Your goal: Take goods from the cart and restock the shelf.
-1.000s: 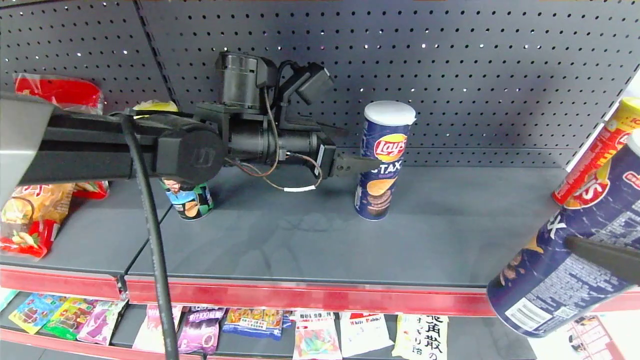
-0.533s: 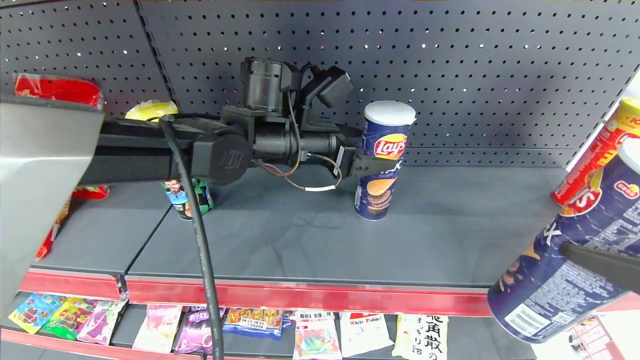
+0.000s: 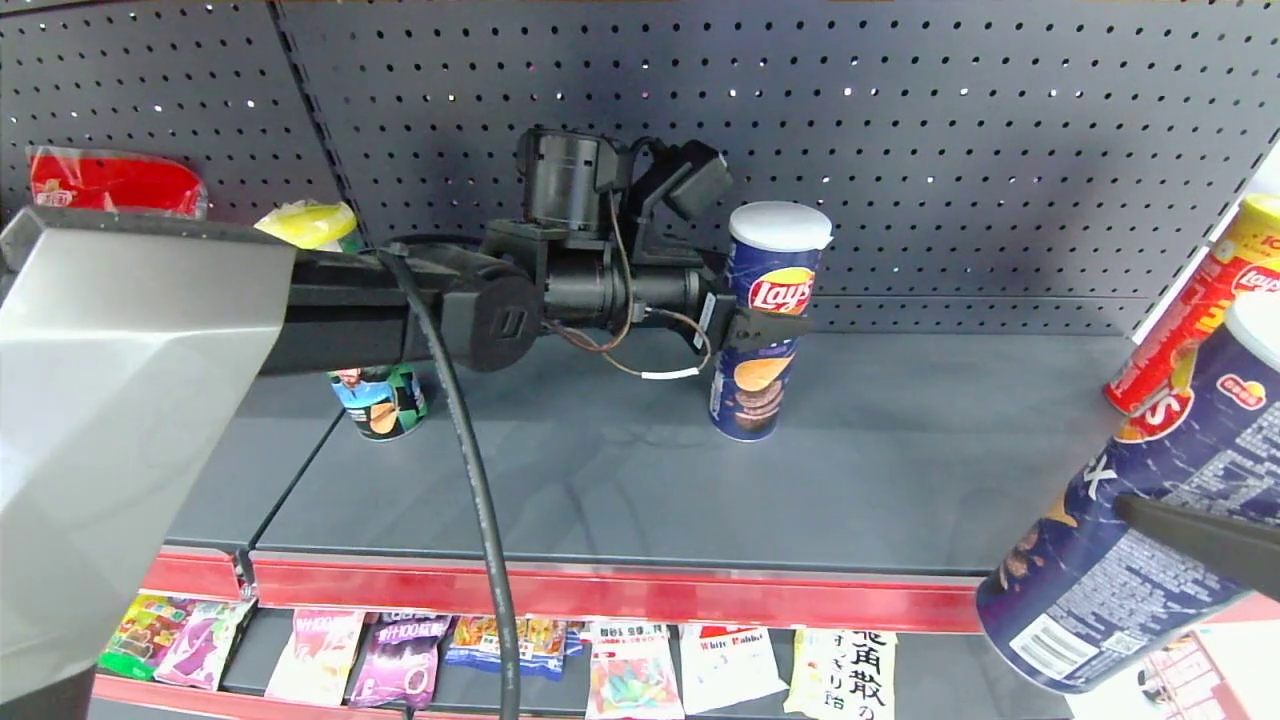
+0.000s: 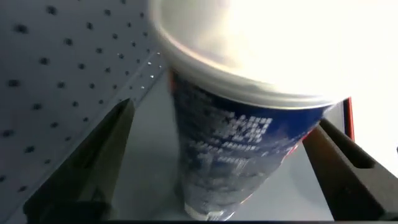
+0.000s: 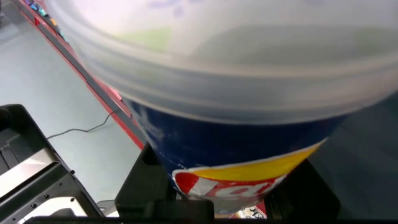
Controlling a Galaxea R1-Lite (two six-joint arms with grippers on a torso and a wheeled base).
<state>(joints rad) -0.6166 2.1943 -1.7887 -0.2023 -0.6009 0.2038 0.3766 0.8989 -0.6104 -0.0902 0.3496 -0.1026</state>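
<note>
Two cans in play. Left pincer (image 3: 790, 328) has slid further around the shelf can (image 3: 750, 385), fingers (image 4: 93, 162) wide either side, probably not touching yet. Right pincer (image 3: 1175, 522) grips the spare can (image 3: 1120, 570) just off the shelf (image 3: 900, 450) front, next up.

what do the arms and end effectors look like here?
Left arm: black boxy link, round black joint cap, silver-grey angular shell nearest the camera, thick black cable draped across, thin wires with a white tag at the wrist. Left end effector and right end effector: flat matte-black fingers.
</note>
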